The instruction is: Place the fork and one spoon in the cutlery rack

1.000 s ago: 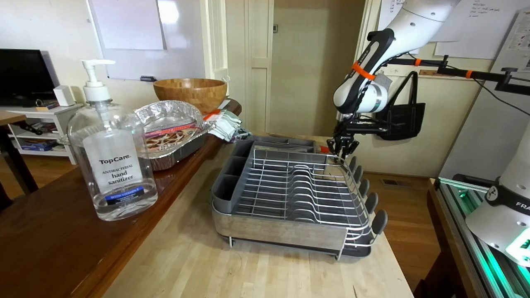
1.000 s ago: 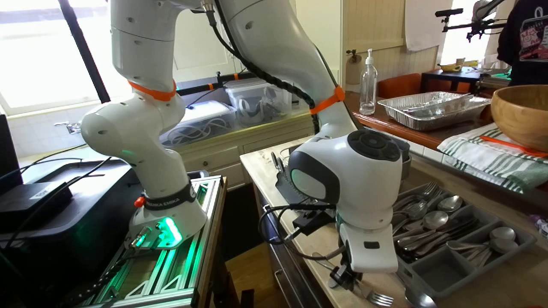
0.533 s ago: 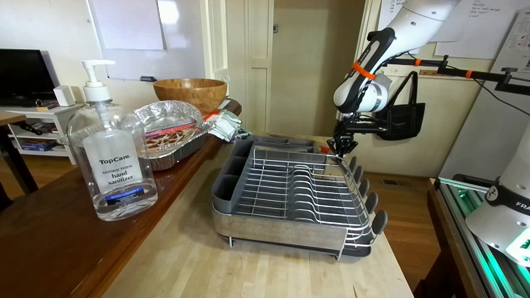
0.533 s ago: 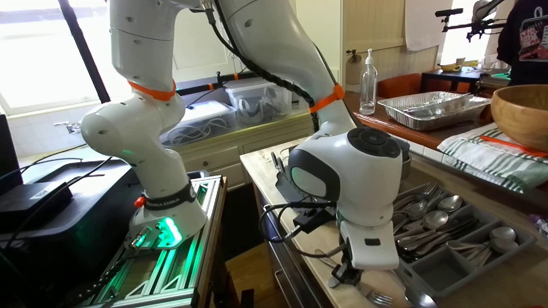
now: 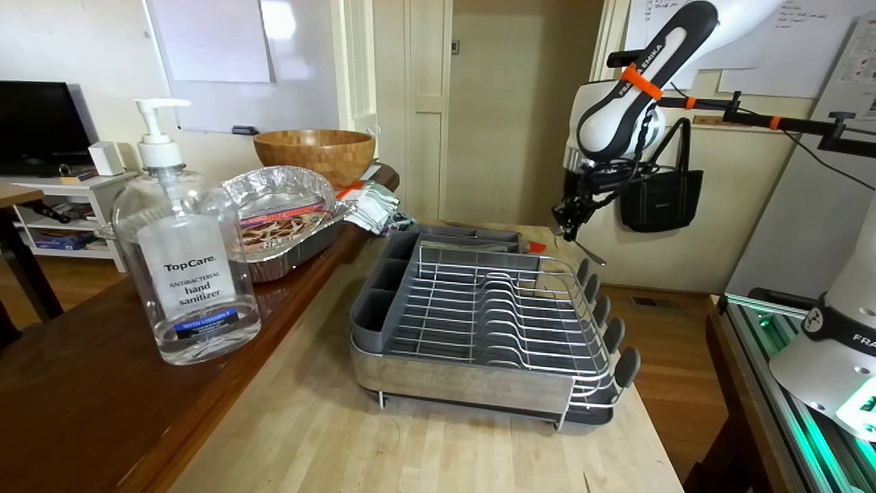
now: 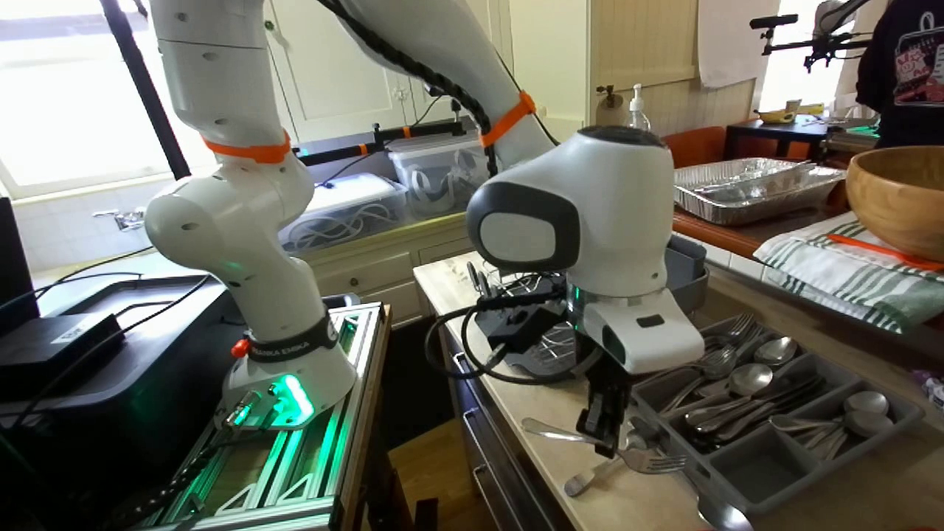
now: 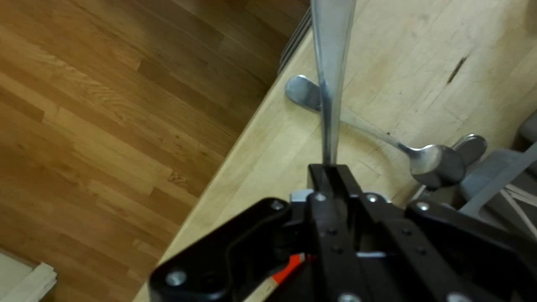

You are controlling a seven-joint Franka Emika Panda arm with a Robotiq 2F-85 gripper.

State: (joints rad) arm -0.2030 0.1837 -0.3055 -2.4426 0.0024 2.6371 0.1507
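Note:
Shut on the fork [image 6: 653, 462], my gripper [image 6: 606, 436] holds it above the table by the middle of its length. In the wrist view the fork's handle [image 7: 333, 54] juts away from the gripper [image 7: 329, 170], and its tines are hidden. Below it on the wood lies a spoon [image 7: 436, 165], its handle passing under the fork. Another spoon [image 6: 723, 512] lies beside the cutlery tray in an exterior view. The cutlery rack [image 5: 465, 383] stands on the table in both exterior views, partly behind the arm in one of them; the gripper is beyond its far end.
A grey cutlery tray [image 6: 759, 476] with several spoons and forks sits close beside the gripper. Hand sanitizer [image 5: 195, 287], a foil pan [image 6: 752, 192], a wooden bowl [image 6: 900, 199] and a striped towel [image 6: 841, 273] line the raised brown ledge. The table edge drops to the floor.
The gripper has shut on the fork and lifted it off the table. The arm has moved up, and the spoon underneath is now more exposed.

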